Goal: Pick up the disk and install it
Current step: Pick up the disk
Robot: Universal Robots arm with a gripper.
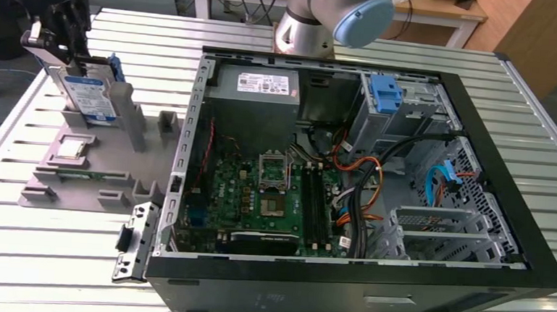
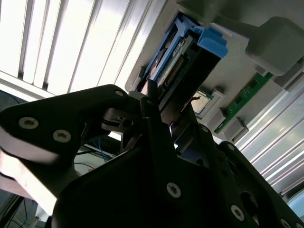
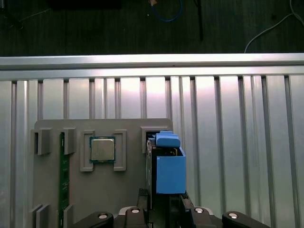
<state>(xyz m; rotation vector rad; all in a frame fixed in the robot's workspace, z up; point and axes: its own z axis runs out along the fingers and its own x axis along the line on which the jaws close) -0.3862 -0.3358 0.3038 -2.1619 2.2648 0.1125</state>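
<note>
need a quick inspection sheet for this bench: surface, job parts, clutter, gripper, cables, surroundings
surface: slatted metal table, carrying a grey fixture and an open computer case
job's things: the disk stands upright in the fixture, outside the case
clutter: processor chip and green memory stick in fixture pockets
gripper: the gripper is at the disk's upper end
cables: orange, black and blue cables inside the case
surroundings: wooden benches beyond the table

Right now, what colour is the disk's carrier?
Blue; the carrier shows best in the first wrist view.
</note>
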